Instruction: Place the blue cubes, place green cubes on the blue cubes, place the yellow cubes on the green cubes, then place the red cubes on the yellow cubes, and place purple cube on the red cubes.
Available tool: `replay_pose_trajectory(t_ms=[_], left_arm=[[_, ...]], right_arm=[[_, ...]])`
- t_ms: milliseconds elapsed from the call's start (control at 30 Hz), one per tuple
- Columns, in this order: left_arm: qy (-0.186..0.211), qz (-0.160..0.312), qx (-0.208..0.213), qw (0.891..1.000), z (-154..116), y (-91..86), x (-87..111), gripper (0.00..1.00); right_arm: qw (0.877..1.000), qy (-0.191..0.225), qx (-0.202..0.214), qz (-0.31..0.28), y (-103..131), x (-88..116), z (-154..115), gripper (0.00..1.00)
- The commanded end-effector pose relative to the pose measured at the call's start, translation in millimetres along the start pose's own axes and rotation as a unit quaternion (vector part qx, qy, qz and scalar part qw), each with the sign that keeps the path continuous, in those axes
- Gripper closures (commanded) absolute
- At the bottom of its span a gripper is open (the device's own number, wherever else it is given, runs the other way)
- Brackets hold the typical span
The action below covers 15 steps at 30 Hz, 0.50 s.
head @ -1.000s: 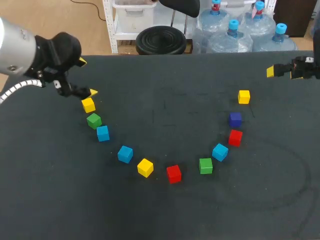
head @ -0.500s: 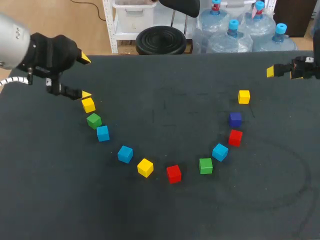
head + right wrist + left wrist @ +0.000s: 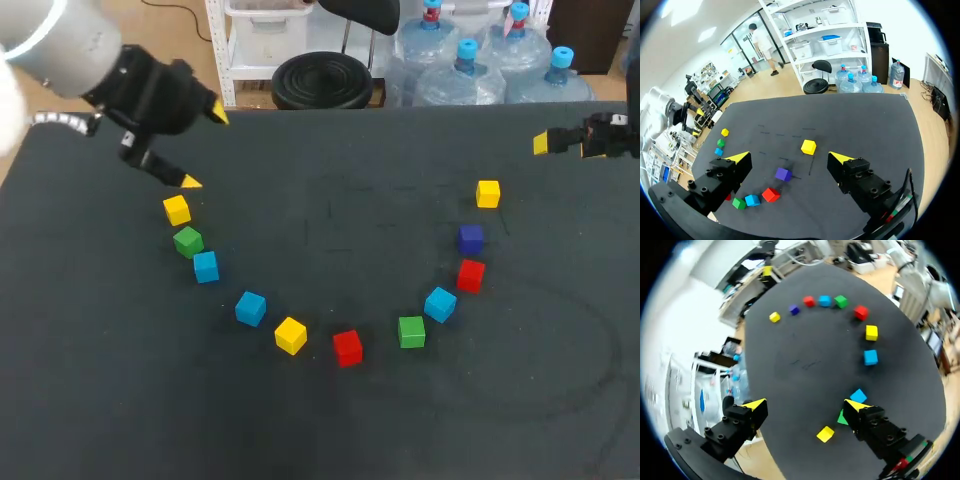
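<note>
A dark matte worktop [image 3: 330, 430] is carrying eleven small coloured cubes [image 3: 347, 348], all lying singly in a U-shaped arc. The left gripper [image 3: 203, 148] is hovering at ten o'clock, fingers spread apart, apparently just beyond the arc's end yellow cube [image 3: 177, 210]. The right gripper [image 3: 790, 159] is hanging at two o'clock, fingers wide apart, with the small purple cube [image 3: 471, 238] toward its seven o'clock.

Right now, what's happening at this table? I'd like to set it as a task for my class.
Nothing is stacked yet. Eleven coloured cubes lie singly in a curved row on the dark table. The left claw hangs open and empty beside the yellow cube at the row's left end. The right claw, also open and empty, hangs at the table's right side, clear of the cubes.
</note>
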<state>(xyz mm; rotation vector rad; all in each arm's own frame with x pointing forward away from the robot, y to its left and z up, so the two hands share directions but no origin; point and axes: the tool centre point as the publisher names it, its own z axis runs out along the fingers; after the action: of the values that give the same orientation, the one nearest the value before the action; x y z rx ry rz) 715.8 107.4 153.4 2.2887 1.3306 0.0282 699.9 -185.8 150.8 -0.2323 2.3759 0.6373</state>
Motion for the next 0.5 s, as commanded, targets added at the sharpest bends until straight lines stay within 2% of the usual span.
replay_pose_trajectory(t_ms=[33, 200, 500], left_arm=[[0.019, 0.090, 0.140, 0.986, 7, 7.4, -8.1, 0.00], [0.007, 0.098, 0.194, 0.976, 13, -4.4, -16.7, 0.00], [-0.053, 0.059, 0.206, 0.975, 25, -30.0, -28.5, 0.00]], right_arm=[[1.000, 0.000, 0.001, 0.000, 0, 0, 0, 0.00], [1.000, 0.000, 0.001, 0.000, 0, 0, 0, 0.00], [1.000, 0.000, 0.001, 0.000, 0, 0, 0, 0.00]])
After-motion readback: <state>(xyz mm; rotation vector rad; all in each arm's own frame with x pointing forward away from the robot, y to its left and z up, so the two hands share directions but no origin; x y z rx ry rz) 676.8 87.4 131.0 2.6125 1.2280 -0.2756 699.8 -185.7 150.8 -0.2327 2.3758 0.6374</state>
